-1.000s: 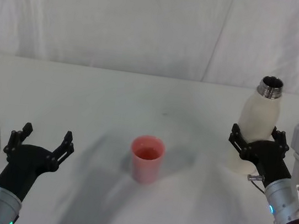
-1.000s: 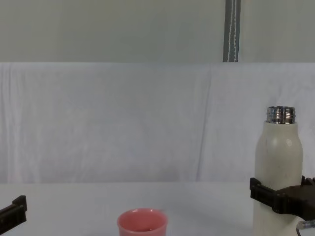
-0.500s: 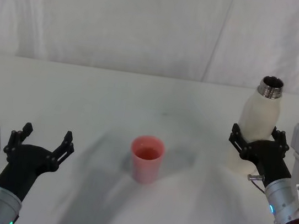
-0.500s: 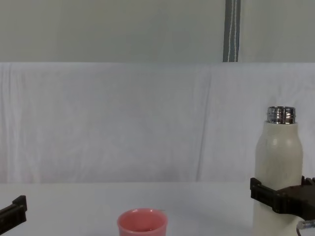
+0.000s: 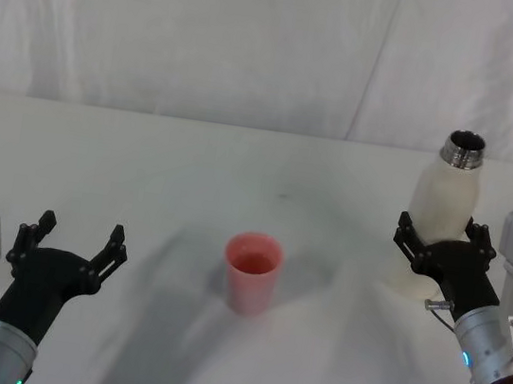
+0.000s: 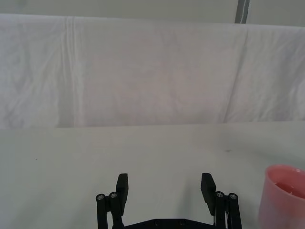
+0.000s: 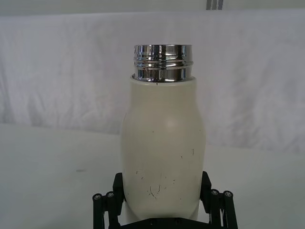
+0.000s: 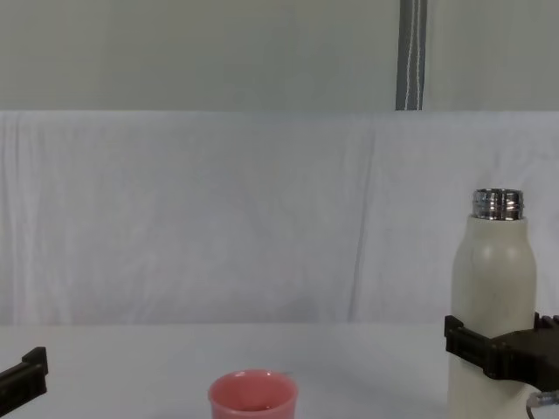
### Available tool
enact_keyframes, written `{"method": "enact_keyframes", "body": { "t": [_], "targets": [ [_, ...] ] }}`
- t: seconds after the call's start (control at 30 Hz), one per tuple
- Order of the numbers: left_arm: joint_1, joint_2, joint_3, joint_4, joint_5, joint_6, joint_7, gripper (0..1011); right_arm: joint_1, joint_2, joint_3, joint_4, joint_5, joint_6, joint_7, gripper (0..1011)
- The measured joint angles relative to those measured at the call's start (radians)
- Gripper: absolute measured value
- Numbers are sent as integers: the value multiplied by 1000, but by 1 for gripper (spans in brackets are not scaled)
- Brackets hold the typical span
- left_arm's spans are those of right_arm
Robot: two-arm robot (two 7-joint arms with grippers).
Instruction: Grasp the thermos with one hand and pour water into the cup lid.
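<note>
Here, upright at the right side of the white-draped desk (image 5: 145,167): the thermos (image 5: 443,218), cream body, bare steel neck open at the top, no cap on. Clamped around its lower body by the right gripper (image 5: 444,247), black jaws pressed against both flanks, grey arm running back toward the near right corner. Seen in the right wrist view as the thermos (image 7: 163,152) seated squarely between the two jaws, standing straight. In the chest view, thermos (image 8: 492,305) vertical with the right gripper (image 8: 498,353) banding it low down.

Near the middle of the desk, well apart from the thermos and to its left: the cup lid (image 5: 252,273), pink, standing on its base, mouth up. Also at the bottom of the chest view (image 8: 252,397) and at the edge of the left wrist view (image 6: 284,198).

At the near left, the left gripper (image 5: 70,247), jaws spread wide with nothing between them, hovering over bare desk, apart from the cup lid. Same wide gap in its own wrist view (image 6: 165,188).
</note>
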Motion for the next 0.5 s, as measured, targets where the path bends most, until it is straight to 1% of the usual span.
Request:
{"method": "enact_keyframes", "body": {
  "t": [0.3, 0.5],
  "targets": [
    [0, 0, 0, 0, 0, 0, 0, 1001, -16, 26, -17, -65, -37, 18, 0, 950],
    [0, 0, 0, 0, 0, 0, 0, 1001, -18, 43, -25, -95, -60, 26, 0, 950]
  ]
}}
